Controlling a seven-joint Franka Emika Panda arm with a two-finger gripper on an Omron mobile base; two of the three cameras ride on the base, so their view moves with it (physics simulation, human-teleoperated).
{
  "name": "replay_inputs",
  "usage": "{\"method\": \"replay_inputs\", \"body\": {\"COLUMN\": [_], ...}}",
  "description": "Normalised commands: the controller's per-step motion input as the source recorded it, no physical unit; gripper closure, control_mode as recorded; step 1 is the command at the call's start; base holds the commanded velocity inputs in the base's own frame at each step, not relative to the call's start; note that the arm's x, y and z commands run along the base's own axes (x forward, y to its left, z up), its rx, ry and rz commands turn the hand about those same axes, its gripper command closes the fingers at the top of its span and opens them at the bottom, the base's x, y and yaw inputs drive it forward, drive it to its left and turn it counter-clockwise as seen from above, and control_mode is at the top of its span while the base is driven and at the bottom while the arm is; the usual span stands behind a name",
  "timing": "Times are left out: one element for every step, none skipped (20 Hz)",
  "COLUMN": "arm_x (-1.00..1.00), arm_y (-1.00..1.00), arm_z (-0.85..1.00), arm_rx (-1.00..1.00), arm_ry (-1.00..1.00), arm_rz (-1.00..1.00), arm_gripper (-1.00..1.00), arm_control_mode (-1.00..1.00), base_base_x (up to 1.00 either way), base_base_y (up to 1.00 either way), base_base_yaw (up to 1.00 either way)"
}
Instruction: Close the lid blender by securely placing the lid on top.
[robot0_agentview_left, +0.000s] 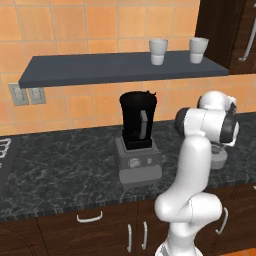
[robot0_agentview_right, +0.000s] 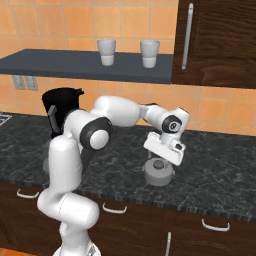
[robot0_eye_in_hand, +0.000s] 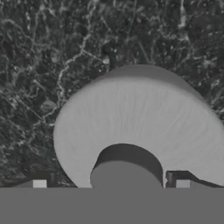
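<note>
On the dark tabletop (robot0_agentview_right: 210, 165), right of the blender (robot0_agentview_left: 138, 145) and well apart from it, lies the grey lid (robot0_agentview_right: 158, 172), knob up, with the end effector (robot0_agentview_right: 161, 161) hanging just above, spread wide around the knob and gripping nothing. Could go wrong from here, by judgement: closing off-centre on the small knob and letting the lid slip or tilt, or carrying it crooked and catching the rim of the open black jar, so not seating securely.
</note>
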Motion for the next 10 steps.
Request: {"method": "replay_inputs", "body": {"arm_x": [-0.58,-0.55,-0.58,-0.59,-0.53,-0.29,-0.23,-0.17,0.00,0.00], "arm_y": [0.17,0.14,0.04,0.00,0.00,0.05,0.16,0.29,0.45,0.63], "arm_z": [-0.26,-0.30,-0.32,-0.37,-0.39,-0.44,-0.43,-0.36,-0.42,-0.45], "arm_rx": [-0.04,-0.05,-0.06,-0.08,-0.08,-0.11,-0.10,-0.06,-0.05,-0.06], "arm_ry": [0.00,0.00,0.00,0.00,0.00,0.00,0.00,0.00,0.00,0.00], "arm_rz": [0.00,0.00,0.00,0.00,0.00,0.00,0.00,0.00,0.00,0.00], "arm_gripper": [-1.00,-1.00,-1.00,-1.00,-1.00,-1.00,-1.00,-1.00,-1.00,-1.00], "arm_control_mode": [-1.00,-1.00,-1.00,-1.00,-1.00,-1.00,-1.00,-1.00,-1.00,-1.00], "base_base_x": [0.00,0.00,0.00,0.00,0.00,0.00,0.00,0.00,0.00,0.00], "base_base_y": [0.00,0.00,0.00,0.00,0.00,0.00,0.00,0.00,0.00,0.00], "base_base_yaw": [0.00,0.00,0.00,0.00,0.00,0.00,0.00,0.00,0.00,0.00]}}
